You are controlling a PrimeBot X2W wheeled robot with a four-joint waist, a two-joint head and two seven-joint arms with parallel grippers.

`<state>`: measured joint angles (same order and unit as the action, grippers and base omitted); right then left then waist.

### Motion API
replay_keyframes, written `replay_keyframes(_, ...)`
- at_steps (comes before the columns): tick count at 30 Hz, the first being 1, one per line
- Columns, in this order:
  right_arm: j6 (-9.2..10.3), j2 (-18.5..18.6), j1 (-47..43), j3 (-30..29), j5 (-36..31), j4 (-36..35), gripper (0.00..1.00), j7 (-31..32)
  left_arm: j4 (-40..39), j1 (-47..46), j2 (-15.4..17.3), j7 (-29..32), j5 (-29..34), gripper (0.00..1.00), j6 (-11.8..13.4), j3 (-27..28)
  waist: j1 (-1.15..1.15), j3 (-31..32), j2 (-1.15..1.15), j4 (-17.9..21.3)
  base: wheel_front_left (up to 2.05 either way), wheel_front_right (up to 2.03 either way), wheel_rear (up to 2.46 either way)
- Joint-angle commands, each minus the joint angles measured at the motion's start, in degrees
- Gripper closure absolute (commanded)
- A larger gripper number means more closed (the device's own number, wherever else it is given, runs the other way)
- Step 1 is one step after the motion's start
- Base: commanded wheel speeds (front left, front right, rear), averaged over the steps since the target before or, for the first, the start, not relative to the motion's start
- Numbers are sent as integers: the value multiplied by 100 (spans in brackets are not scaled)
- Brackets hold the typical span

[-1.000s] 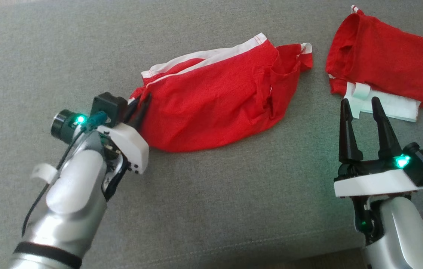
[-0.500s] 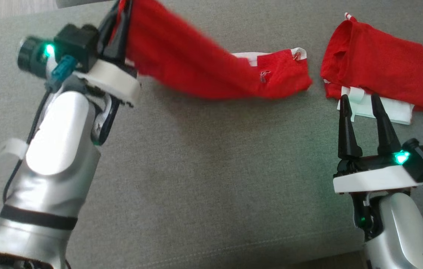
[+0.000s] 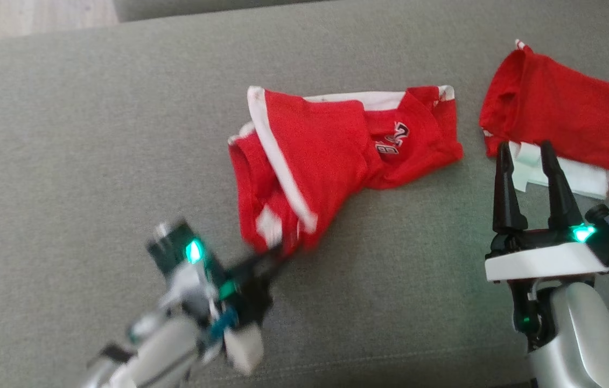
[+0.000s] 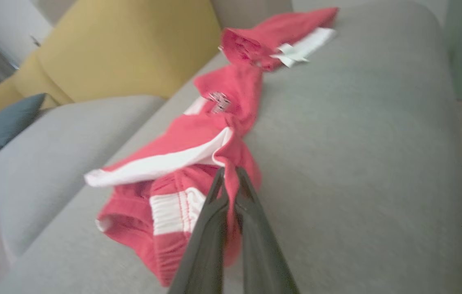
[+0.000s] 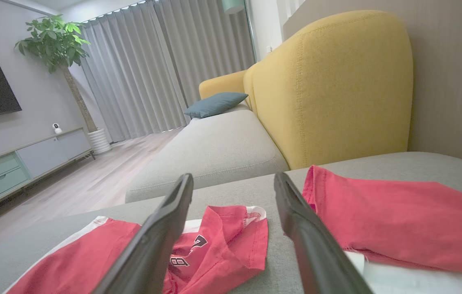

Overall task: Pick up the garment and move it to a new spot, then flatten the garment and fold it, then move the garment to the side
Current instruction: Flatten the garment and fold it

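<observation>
The garment (image 3: 336,145), red with white trim and a printed number, lies bunched on the grey sofa seat (image 3: 94,134). Its left part is folded over and pulled toward the near edge. My left gripper (image 3: 277,250) is shut on the garment's near corner; in the left wrist view the fabric (image 4: 198,155) is pinched between the closed fingers at my left gripper (image 4: 228,171). My right gripper (image 3: 522,145) stands open at the right, apart from the garment, with nothing between its fingers. In the right wrist view my right gripper (image 5: 233,177) looks over the garment's numbered end (image 5: 214,249).
A second red garment (image 3: 562,124) with a white cloth piece (image 3: 579,175) lies at the far right, just beyond my right fingertips. A yellow sofa back (image 5: 329,85) and a blue cushion (image 5: 214,104) stand behind the seat. Wooden floor (image 3: 29,21) shows at the far left.
My left gripper lifted the garment's left end high, then swung it down toward the near edge, folding the garment over so the number shows. My right gripper has barely moved.
</observation>
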<state>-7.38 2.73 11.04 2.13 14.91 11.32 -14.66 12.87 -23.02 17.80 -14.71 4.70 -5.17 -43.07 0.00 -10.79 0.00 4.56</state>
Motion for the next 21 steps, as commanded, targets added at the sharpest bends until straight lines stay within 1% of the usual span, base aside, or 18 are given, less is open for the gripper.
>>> replay_keyframes(1,-11,15,50,131,40,-155,0,-34,-111,-146,230,-29,63,100,-35,31,0,108,0,-91,0,0,0)
replay_keyframes(4,-11,15,46,175,50,-119,0,-34,180,79,366,-29,59,100,-128,-401,0,209,0,-150,0,0,0)
replay_keyframes(7,-11,15,32,196,51,-85,0,-34,549,148,395,-29,-77,100,-174,-624,0,291,0,-188,0,0,0)
replay_keyframes(8,-11,15,19,197,45,-73,0,-34,666,151,370,-29,-149,85,-179,-634,0,318,0,-201,0,0,0)
replay_keyframes(9,-11,15,6,197,39,-60,0,-34,789,151,341,-29,-212,22,-181,-626,0,343,0,-213,0,0,0)
replay_keyframes(10,-11,15,-8,200,34,-47,0,-34,891,143,308,-29,-262,0,-181,-614,0,367,0,-224,0,0,0)
replay_keyframes(12,-11,15,-44,207,19,-14,0,-34,1081,133,210,-29,-456,0,-110,-491,0,442,0,-250,0,0,0)
replay_keyframes(17,-11,15,-93,211,-10,11,0,-34,1054,185,150,-29,-759,0,59,-215,0,555,0,-309,0,0,0)
replay_keyframes(21,-11,15,-118,219,-35,27,0,-34,742,271,207,-29,-866,0,344,50,0,632,0,-380,0,0,0)
